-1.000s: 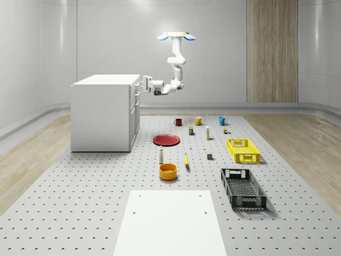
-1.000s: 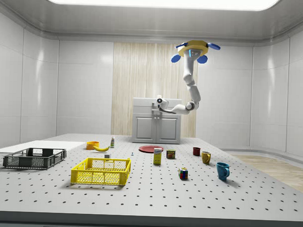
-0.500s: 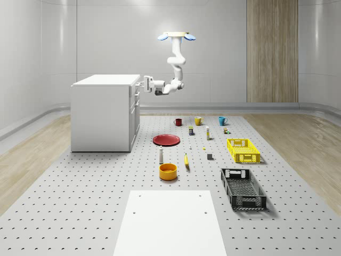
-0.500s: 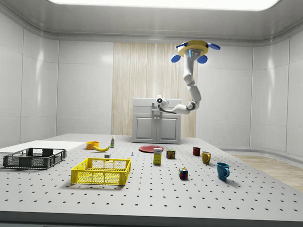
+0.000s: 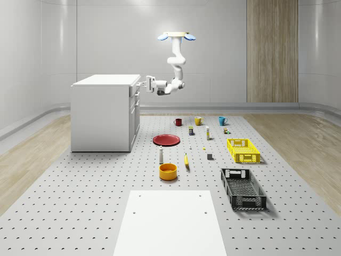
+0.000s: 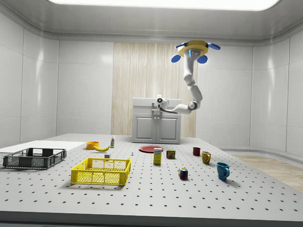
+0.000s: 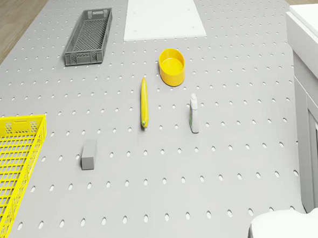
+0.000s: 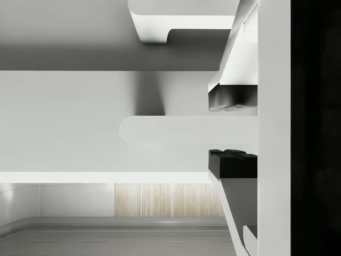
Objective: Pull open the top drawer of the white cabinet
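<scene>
The white cabinet (image 5: 101, 114) stands at the whole-scene view's left, with its drawer fronts facing right. My drone (image 5: 176, 36) hovers high above the table, to the right of the cabinet, and the arm hangs down and bends toward it. My gripper (image 5: 144, 83) is at the top drawer (image 5: 136, 87), level with the cabinet's upper edge. In the wrist view the drawer's pale bar handle (image 8: 176, 129) runs between my two fingers (image 8: 233, 162). A narrow gap shows on each side of it, so the gripper (image 8: 233, 130) is open around the handle. A second handle (image 8: 181, 21) lies further along the front.
On the pegboard table lie a red plate (image 5: 167, 140), a yellow bowl (image 5: 168, 171), a banana (image 5: 186, 160), a small bottle (image 5: 161, 155), several mugs (image 5: 198, 121), a yellow crate (image 5: 243, 150), a black crate (image 5: 243, 188) and a white mat (image 5: 169, 224).
The gripper and forearm have shifted slightly up and toward the whole-scene view's right, away from the cabinet. The drone holds its place. I cannot tell whether the drawer moved.
</scene>
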### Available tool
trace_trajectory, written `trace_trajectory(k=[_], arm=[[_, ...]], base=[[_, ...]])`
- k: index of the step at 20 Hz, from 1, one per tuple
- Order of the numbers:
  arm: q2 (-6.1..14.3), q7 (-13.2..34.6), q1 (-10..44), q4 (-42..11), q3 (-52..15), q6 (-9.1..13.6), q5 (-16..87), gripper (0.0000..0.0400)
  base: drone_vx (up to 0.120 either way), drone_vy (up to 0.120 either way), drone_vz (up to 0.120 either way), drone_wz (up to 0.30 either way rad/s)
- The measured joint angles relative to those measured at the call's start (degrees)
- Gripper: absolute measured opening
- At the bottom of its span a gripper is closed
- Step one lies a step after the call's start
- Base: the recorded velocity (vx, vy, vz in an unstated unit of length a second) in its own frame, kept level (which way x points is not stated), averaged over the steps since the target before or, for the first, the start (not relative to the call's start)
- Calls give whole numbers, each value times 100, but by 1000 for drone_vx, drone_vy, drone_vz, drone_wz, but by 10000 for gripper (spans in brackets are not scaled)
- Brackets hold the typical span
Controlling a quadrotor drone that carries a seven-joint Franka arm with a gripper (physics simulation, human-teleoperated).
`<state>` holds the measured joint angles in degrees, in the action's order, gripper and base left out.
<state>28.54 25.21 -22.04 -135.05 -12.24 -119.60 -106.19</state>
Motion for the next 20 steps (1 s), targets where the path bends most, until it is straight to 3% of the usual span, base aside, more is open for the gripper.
trace_trajectory(k=[1,4,9,18,20], arm=[[19,5,5,-18,17,19,14,121],[53,12,15,-52,48,54,39,218],[-64,-27,-10,61,-64,-63,-49,280],[-313,-108,-46,306,-301,-300,-219,302],[-337,-116,-45,331,-327,-322,-235,235]], base=[[0,0,0,0],[0,0,0,0],[0,0,0,0],[0,0,0,0],[0,0,0,0]])
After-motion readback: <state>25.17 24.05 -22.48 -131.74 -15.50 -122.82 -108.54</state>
